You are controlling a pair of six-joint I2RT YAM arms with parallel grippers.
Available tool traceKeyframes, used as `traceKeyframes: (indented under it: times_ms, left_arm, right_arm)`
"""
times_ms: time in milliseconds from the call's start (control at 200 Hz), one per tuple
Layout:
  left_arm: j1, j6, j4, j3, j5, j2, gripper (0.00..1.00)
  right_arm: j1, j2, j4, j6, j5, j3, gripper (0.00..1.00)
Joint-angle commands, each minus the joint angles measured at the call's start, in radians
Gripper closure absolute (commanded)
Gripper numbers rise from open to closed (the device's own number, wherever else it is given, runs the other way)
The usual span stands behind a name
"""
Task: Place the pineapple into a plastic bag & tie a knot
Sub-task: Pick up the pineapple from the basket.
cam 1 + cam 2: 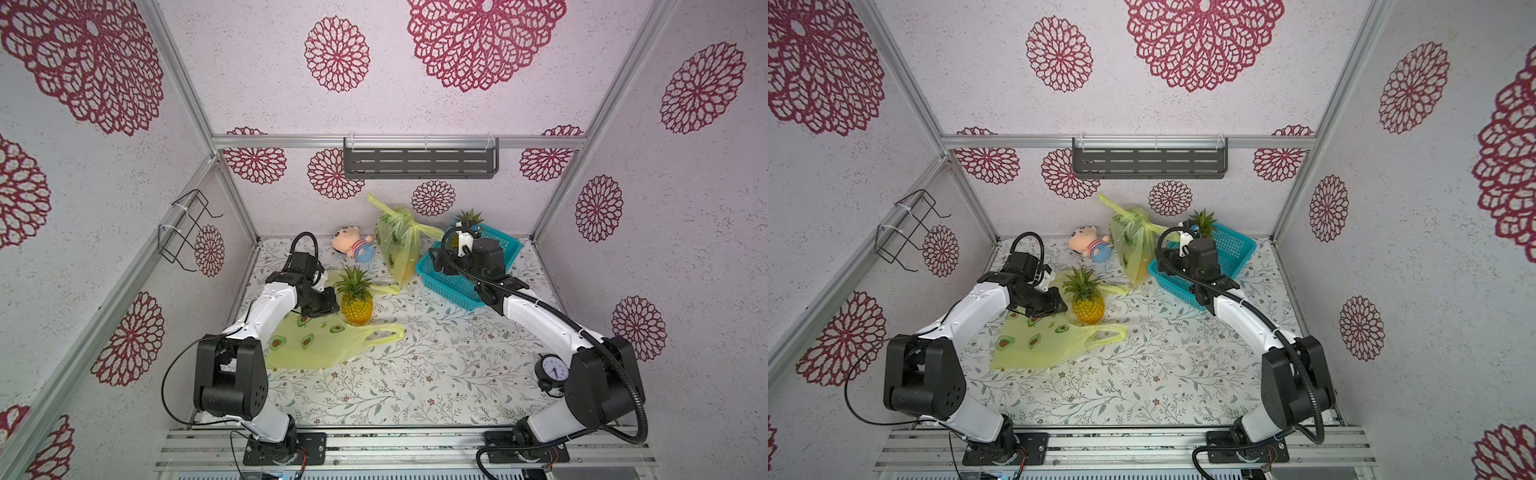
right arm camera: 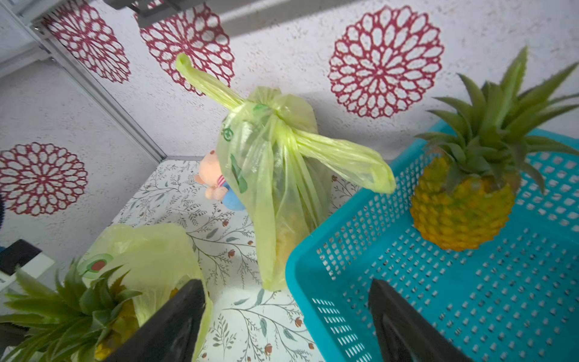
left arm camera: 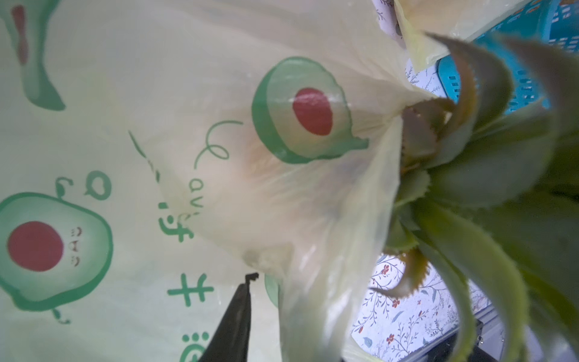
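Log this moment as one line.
pineapple: upright at mouth of untied avocado-print bag | left gripper: beside pineapple | right gripper: open at teal basket rim

Flat bag [image 1: 316, 347]: thin translucent yellow-green plastic film, slightly glossy, creased. Pineapple [image 1: 356, 309]: bumpy glossy rind, stiff matt leaves, plastic-looking. Basket [image 1: 449, 289], 2 o'clock on tabletop [image 1: 415, 382]: smooth teal plastic, perforated. Tabletop cover matt, printed. Toy [image 1: 353, 247], 12 o'clock: soft plush cloth. Walls [image 1: 685, 249] rough, grainy. Frame [image 1: 291, 141]: brushed metal.
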Motion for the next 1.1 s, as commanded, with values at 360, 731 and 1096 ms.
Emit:
traceKeyframes:
  times_ms: [360, 731, 1096]
  left_arm:
    - [0.006, -0.097, 0.139, -0.109, 0.086, -0.122, 0.82]
    - [0.007, -0.063, 0.080, -0.089, 0.027, -0.145, 1.00]
    - [0.008, -0.060, 0.073, -0.115, 0.013, -0.164, 1.00]
  right_arm:
    - [-0.111, 0.111, -0.197, 0.104, 0.074, 0.203, 0.15]
    - [-0.201, 0.264, -0.240, 0.038, 0.094, 0.393, 0.14]
    - [-0.237, 0.469, -0.302, -0.056, 0.163, 0.637, 0.08]
